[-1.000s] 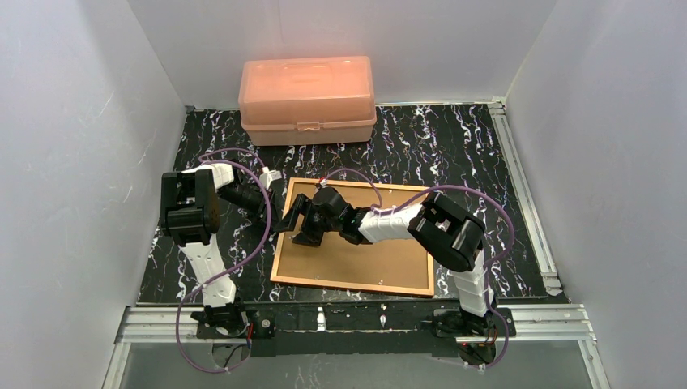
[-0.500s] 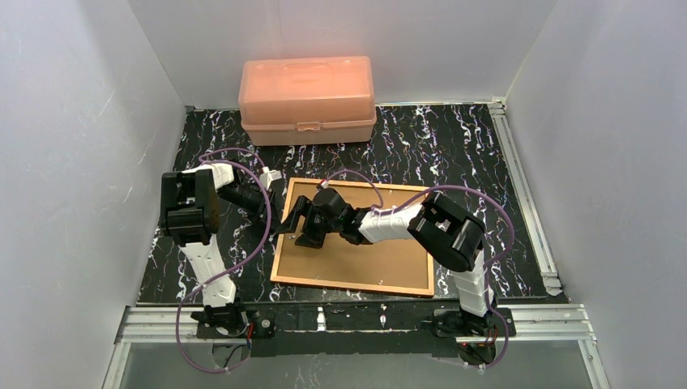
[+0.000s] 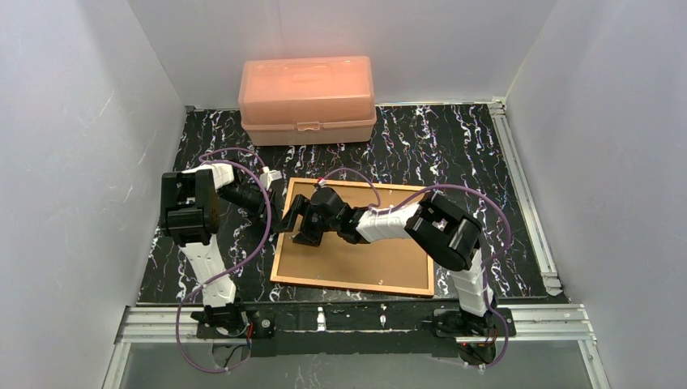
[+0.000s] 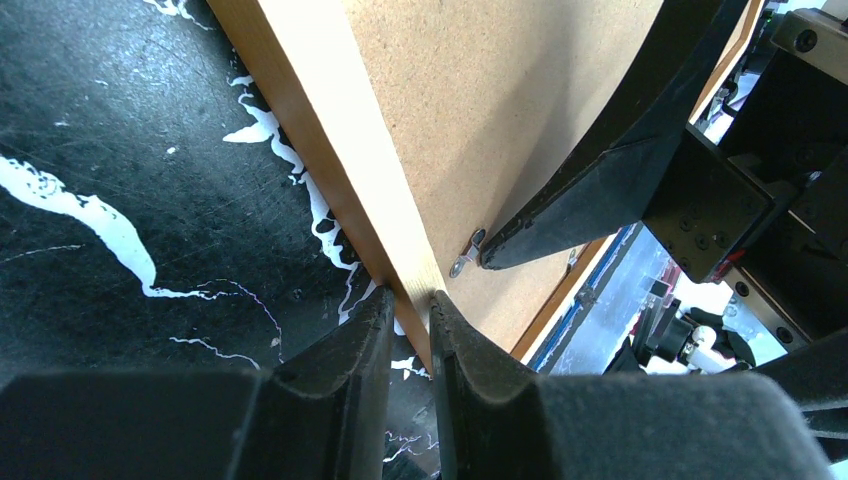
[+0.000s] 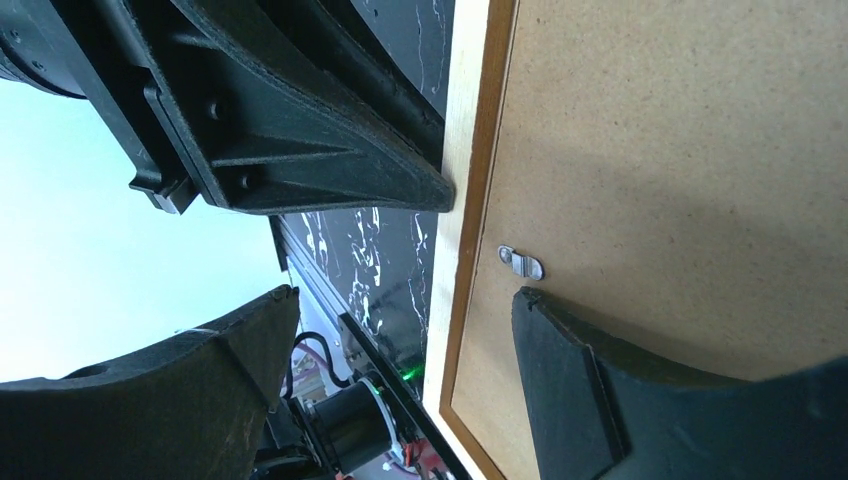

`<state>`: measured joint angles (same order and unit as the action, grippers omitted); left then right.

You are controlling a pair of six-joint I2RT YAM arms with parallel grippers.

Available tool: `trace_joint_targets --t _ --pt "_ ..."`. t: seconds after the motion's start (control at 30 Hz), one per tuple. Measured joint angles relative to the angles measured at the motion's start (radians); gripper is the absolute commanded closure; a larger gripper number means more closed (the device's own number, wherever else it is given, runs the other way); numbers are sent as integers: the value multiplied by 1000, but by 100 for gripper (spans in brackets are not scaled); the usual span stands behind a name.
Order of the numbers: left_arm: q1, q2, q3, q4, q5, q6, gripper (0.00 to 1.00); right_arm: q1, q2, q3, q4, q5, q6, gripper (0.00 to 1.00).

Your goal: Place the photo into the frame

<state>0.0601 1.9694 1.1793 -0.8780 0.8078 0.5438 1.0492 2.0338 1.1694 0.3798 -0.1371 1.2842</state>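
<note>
On the black marbled table [image 3: 454, 146], just in front of the arms' bases, the frame [image 3: 348, 285] lies face down, and its brown backing board [image 3: 373, 255] fills the opening. The left fingers [image 4: 350, 360] are drawn narrow and pinch the frame's left rail, one outside the rail and one over its inner side. The right fingers [image 5: 600, 370] stand wide apart and hold nothing; one tip sits just beside a small metal turn clip [image 5: 521, 262] on the board.

The frame looks stiff and light: thin rails of pale wood with an orange-brown inner edge around a flat matte board. A rail seems the only sound place to take hold (the board's flat face gives the fingers no edge), and a pinch at one side will likely let the far side sag or swing. The smooth wood may slip under a light grip, and the tiny clip calls for a fine fingertip push.

No photo shows in any view, and whether it lies under the board cannot be told.
</note>
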Motion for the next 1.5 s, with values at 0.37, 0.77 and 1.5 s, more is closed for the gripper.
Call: trace_joint_targets --t 0.37,0.77,1.5 --pt "0 0 0 -12 0 8 84 -2 15 18 13 11 -29 15" --pt "0 0 0 -15 1 14 85 -5 15 20 13 30 -67 16" --pt "0 0 0 -17 2 17 85 -14 46 50 37 2 -105 20"
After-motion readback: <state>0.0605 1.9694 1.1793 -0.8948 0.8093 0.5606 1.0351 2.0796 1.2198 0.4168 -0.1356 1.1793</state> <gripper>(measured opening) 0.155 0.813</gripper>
